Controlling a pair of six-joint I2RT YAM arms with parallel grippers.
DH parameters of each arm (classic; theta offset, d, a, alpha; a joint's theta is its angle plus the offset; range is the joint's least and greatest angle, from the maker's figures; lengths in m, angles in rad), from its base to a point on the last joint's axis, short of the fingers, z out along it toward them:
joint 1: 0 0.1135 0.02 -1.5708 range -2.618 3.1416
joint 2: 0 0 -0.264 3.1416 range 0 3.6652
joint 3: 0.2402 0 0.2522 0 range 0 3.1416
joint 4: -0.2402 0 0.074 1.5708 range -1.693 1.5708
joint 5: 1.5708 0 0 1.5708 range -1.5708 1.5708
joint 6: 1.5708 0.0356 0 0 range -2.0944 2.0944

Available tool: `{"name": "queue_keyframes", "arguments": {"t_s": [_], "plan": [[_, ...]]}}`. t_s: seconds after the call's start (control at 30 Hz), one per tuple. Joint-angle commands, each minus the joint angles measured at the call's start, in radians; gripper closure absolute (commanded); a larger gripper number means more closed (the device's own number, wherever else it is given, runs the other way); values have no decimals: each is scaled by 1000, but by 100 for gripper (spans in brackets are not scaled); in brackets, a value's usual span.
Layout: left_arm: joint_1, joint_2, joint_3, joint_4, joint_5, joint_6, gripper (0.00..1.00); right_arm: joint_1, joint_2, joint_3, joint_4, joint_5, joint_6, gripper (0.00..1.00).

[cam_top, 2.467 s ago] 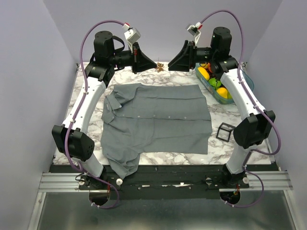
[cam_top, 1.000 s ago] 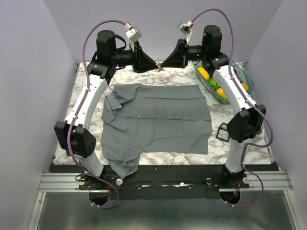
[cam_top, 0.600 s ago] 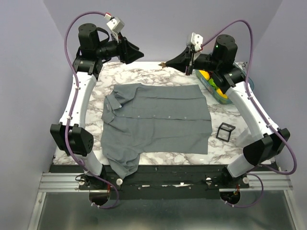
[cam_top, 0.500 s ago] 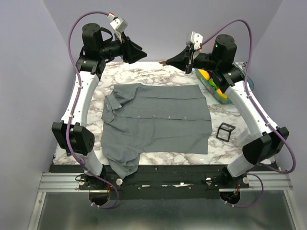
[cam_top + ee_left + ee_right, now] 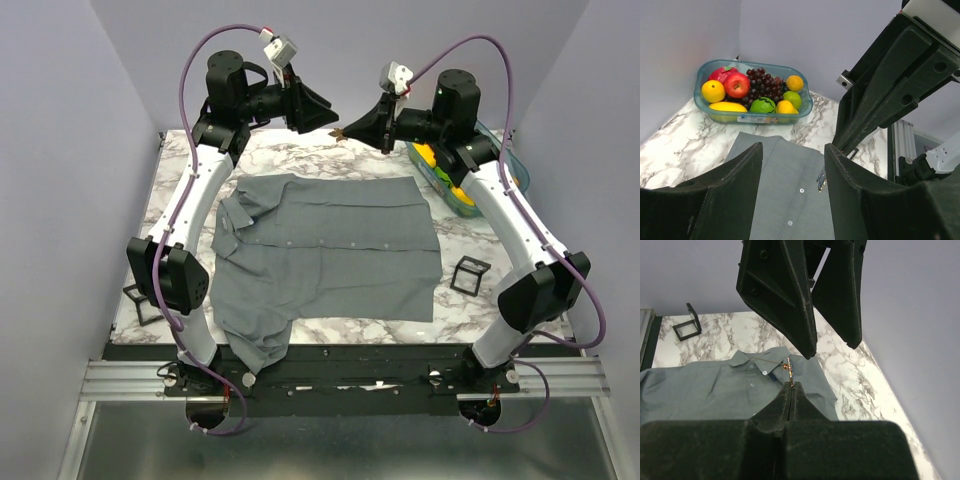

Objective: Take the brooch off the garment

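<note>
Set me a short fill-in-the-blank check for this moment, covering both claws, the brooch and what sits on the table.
1. The right claw, high over the table's far edge, is ___ on the brooch.
2. The left claw beside it holds nothing; its jaws stand ___.
3. The garment lies on the table with ___ black wire cubes, one on each side.
4. The fruit tub sits at the far ___ corner.
Missing words: shut; open; two; right.

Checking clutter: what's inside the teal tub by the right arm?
The tub holds fruit: a red apple, dark grapes, a lime, yellow pieces. Its floor and anything lower are covered.
</note>
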Motion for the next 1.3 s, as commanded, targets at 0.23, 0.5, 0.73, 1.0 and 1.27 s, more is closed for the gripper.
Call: {"name": "queue_keyframes", "arguments": {"t_s": [0.23,0.5,0.73,1.0,1.27], "plan": [[-6,-7,-6,55,122,-26,40,-18,79,129,-13,-10,159,99],[-7,-6,-21,125,155,-85,39,-36,124,177,-13,-41,234,99],[-6,4,-1,22,113,4,41,-50,144,197,0,-102,309,99],[-7,31,14,-1,85,23,41,-53,138,187,7,-142,335,99],[-10,33,-1,-118,88,112,41,-56,133,180,37,-131,378,99]]}}
